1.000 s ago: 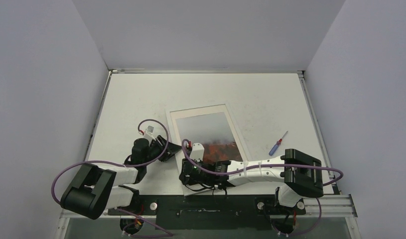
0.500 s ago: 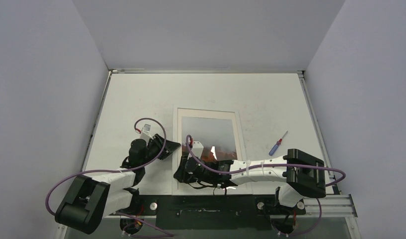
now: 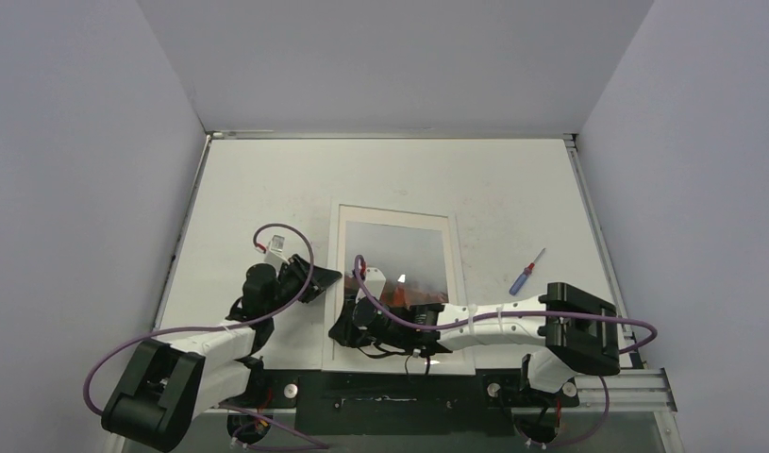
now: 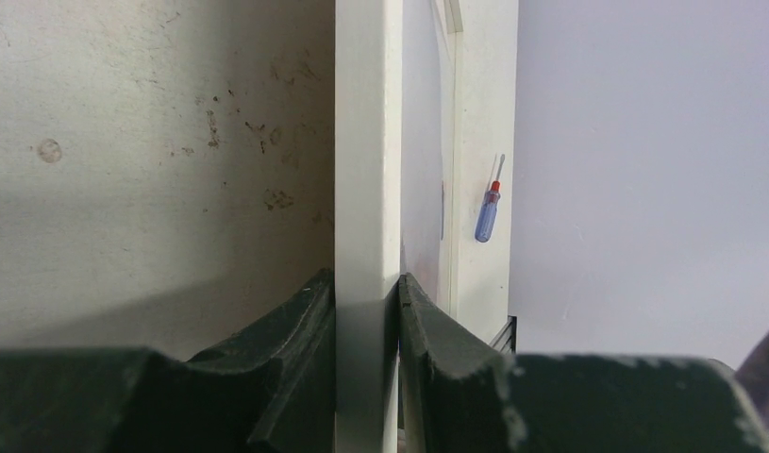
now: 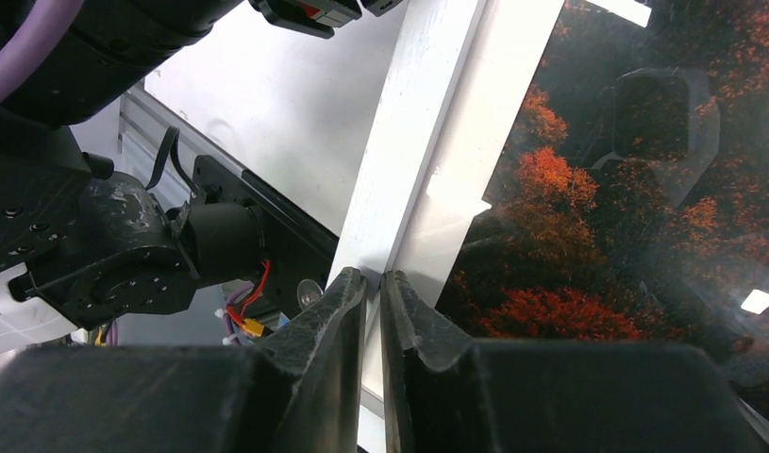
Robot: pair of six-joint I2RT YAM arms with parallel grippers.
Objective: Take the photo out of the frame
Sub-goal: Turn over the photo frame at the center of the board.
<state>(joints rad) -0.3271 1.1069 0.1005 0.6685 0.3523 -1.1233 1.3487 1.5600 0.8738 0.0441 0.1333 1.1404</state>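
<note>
The frame's left side is held up off the table, glossy front up. The photo (image 3: 399,250) shows through the glass, grey sky above orange-red trees. My left gripper (image 3: 328,279) is shut on the frame's left border strip (image 4: 368,142), one finger on each side of the edge (image 4: 368,283). My right gripper (image 3: 342,332) is over the frame's near left part. In the right wrist view its jaws (image 5: 373,276) stand nearly together, tips on the white border strip (image 5: 418,142) beside the red trees of the photo (image 5: 626,236).
A small red-and-blue screwdriver (image 3: 526,272) lies on the table right of the frame; it also shows in the left wrist view (image 4: 487,215). The black mounting rail (image 3: 390,389) runs along the near edge. Grey walls enclose the table.
The frame has turned clockwise from a tilted pose to square with the table. Both grippers rose a little. Since half a second ago almost nothing has moved.
</note>
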